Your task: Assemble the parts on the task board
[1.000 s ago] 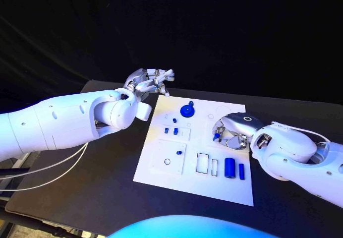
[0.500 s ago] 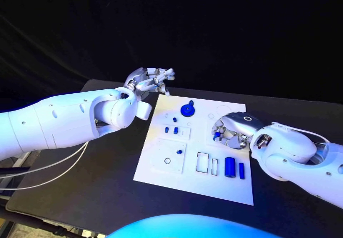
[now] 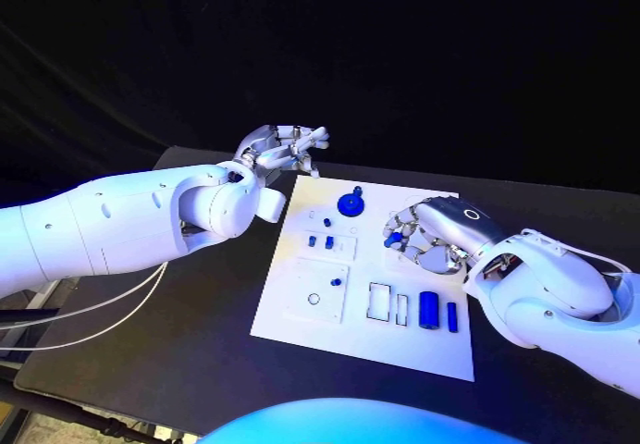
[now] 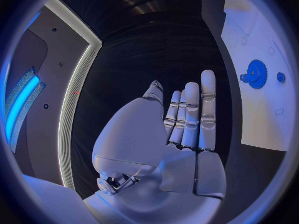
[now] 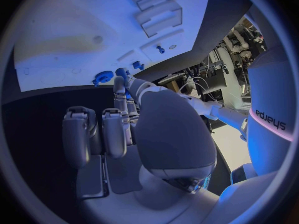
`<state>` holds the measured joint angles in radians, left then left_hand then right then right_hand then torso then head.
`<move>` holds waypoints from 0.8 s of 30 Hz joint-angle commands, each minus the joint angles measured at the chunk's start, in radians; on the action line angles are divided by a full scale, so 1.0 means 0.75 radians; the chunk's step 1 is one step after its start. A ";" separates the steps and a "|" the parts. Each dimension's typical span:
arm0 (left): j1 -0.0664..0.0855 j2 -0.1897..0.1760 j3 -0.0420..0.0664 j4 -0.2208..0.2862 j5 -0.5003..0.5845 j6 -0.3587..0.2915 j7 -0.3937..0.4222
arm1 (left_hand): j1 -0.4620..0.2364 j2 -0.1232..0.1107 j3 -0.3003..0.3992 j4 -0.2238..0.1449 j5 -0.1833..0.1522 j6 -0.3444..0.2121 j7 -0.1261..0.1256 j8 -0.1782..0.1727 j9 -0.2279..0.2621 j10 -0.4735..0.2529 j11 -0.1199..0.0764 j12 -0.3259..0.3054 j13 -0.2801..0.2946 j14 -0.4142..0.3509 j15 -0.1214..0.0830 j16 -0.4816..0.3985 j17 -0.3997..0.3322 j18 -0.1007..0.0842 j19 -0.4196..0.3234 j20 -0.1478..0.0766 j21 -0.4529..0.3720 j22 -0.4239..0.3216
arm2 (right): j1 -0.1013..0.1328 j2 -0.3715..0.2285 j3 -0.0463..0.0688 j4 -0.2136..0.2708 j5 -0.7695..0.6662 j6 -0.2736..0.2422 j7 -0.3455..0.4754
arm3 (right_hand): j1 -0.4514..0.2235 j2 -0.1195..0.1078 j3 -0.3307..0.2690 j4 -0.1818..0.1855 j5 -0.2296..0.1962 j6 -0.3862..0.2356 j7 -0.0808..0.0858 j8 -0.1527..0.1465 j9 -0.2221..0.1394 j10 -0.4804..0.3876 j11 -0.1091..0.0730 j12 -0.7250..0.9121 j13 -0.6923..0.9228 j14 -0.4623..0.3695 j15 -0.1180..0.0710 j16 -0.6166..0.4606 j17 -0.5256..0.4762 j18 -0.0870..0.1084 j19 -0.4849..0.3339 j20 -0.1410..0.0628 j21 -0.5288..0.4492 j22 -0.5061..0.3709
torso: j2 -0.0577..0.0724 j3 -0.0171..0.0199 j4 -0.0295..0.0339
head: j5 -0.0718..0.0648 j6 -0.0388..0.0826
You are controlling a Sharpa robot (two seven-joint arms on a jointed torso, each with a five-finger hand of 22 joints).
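In the head view the white task board (image 3: 367, 277) lies mid-table; the right hand (image 3: 429, 242) hovers over its right half, pinching a small blue part (image 3: 394, 240) at its fingertips; the left hand (image 3: 280, 150) hangs past the far left corner, fingers spread, holding nothing; a blue gear (image 3: 350, 204) sits near the far edge. The left wrist view shows straight, released fingers (image 4: 193, 115) beside the gear (image 4: 256, 74). In the right wrist view the part (image 5: 129, 76) is gripped at the fingertips. It looks light, rigid and smooth, likely slippery; best held by its sides.
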<state>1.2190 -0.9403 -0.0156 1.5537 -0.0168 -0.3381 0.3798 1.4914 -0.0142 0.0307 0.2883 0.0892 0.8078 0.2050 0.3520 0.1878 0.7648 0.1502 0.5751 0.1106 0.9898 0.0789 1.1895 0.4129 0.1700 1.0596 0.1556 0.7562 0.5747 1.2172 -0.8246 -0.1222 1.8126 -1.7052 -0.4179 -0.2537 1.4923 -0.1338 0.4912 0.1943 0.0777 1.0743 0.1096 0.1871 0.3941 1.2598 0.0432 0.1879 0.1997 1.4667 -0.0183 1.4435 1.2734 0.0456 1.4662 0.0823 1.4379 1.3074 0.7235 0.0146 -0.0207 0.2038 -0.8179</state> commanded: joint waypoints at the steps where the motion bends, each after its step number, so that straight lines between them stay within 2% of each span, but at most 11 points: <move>1: 0.001 0.003 0.001 0.002 0.004 0.012 0.008 | 0.015 -0.004 0.009 0.001 0.007 0.000 0.006 -0.002 -0.002 -0.007 0.000 0.002 -0.002 -0.008 -0.003 0.004 -0.002 0.019 0.001 0.009 -0.008 -0.002 | -0.002 0.018 0.001 0.037 0.034 -0.044 0.025 | -0.020 0.001 0.009 -0.003 0.004 0.006 0.004 0.052 0.055 0.006 0.002 -0.011 0.002 0.061 -0.013 0.003 -0.005 -0.023 0.072 -0.006 0.006 0.280 | 0.001 0.0001 -0.0022 | 0.007 -0.003; 4: 0.001 0.005 0.001 0.001 0.004 0.012 0.008 | 0.015 -0.004 0.009 0.001 0.007 0.000 0.006 -0.002 -0.002 -0.007 0.000 0.002 -0.002 -0.008 -0.003 0.004 -0.002 0.019 0.001 0.009 -0.008 -0.002 | -0.011 0.051 -0.001 0.057 0.049 -0.039 0.035 | -0.020 0.000 0.011 -0.005 0.004 0.005 0.004 0.053 0.057 0.006 0.002 -0.012 0.002 0.060 -0.013 0.002 -0.007 -0.024 0.073 -0.006 0.007 0.281 | 0.001 0.0000 -0.0034 | 0.008 -0.005; 10: 0.001 0.012 0.001 0.001 0.004 0.014 0.008 | 0.015 -0.004 0.009 0.001 0.007 0.000 0.006 -0.002 -0.002 -0.007 0.000 0.002 -0.002 -0.008 -0.003 0.004 -0.002 0.019 0.001 0.009 -0.008 -0.002 | -0.061 0.149 -0.007 0.059 0.067 -0.026 0.063 | -0.022 -0.002 0.017 -0.011 0.008 0.002 0.005 0.056 0.061 0.005 0.003 -0.016 0.003 0.059 -0.013 0.000 -0.011 -0.023 0.072 -0.007 0.005 0.281 | 0.000 -0.0018 0.0011 | 0.013 -0.005; 15: 0.001 0.016 0.001 0.001 0.004 0.015 0.006 | 0.015 -0.004 0.009 0.001 0.007 0.000 0.006 -0.002 -0.002 -0.007 0.000 0.002 -0.002 -0.008 -0.003 0.004 -0.002 0.019 0.001 0.009 -0.008 -0.002 | -0.108 0.225 -0.014 0.019 0.069 -0.013 0.083 | -0.023 -0.002 0.019 -0.014 0.010 0.001 0.006 0.057 0.062 0.005 0.003 -0.017 0.003 0.059 -0.013 -0.001 -0.013 -0.023 0.072 -0.007 0.005 0.281 | 0.000 -0.0030 0.0040 | 0.026 -0.011; 19: 0.001 0.017 0.001 0.002 0.004 0.015 0.006 | 0.015 -0.004 0.009 0.001 0.007 0.000 0.006 -0.002 -0.002 -0.007 0.000 0.002 -0.002 -0.008 -0.003 0.004 -0.002 0.019 0.001 0.009 -0.008 -0.002 | -0.142 0.274 -0.019 -0.025 0.067 -0.002 0.096 | -0.025 -0.004 0.023 -0.019 0.013 -0.002 0.007 0.059 0.065 0.005 0.004 -0.020 0.004 0.058 -0.013 -0.002 -0.015 -0.023 0.072 -0.007 0.005 0.281 | 0.001 -0.0037 0.0024 | 0.033 -0.014; 24: 0.001 0.018 0.001 0.003 0.003 0.019 0.001 | 0.016 -0.004 0.011 0.000 0.007 0.000 0.006 -0.001 -0.002 -0.008 0.001 0.003 -0.003 -0.009 -0.003 0.005 -0.003 0.019 0.001 0.009 -0.009 -0.002 | -0.171 0.314 -0.023 -0.071 0.066 0.018 0.098 | -0.026 -0.005 0.025 -0.022 0.014 -0.003 0.007 0.059 0.067 0.004 0.004 -0.021 0.005 0.058 -0.012 -0.002 -0.016 -0.024 0.073 -0.007 0.006 0.282 | 0.002 -0.0016 0.0008 | 0.044 -0.020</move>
<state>1.2190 -0.9287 -0.0156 1.5536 -0.0168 -0.3376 0.3782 1.4953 -0.0181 0.0307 0.2883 0.0892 0.8078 0.2050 0.3520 0.1878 0.7649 0.1502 0.5751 0.1097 0.9898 0.0789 1.1894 0.4122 0.1699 1.0596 0.1556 0.7533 0.5748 1.0926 -0.5938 -0.1388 1.7661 -1.6542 -0.4294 -0.1995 1.4817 -0.1347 0.5065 0.1789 0.0818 1.0718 0.1105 0.1875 0.3941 1.2633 0.0468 0.1768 0.2019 1.4630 -0.0218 1.4434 1.2631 0.0457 1.4662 0.0823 1.4378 1.3081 0.7241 0.0125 -0.0191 0.2329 -0.8307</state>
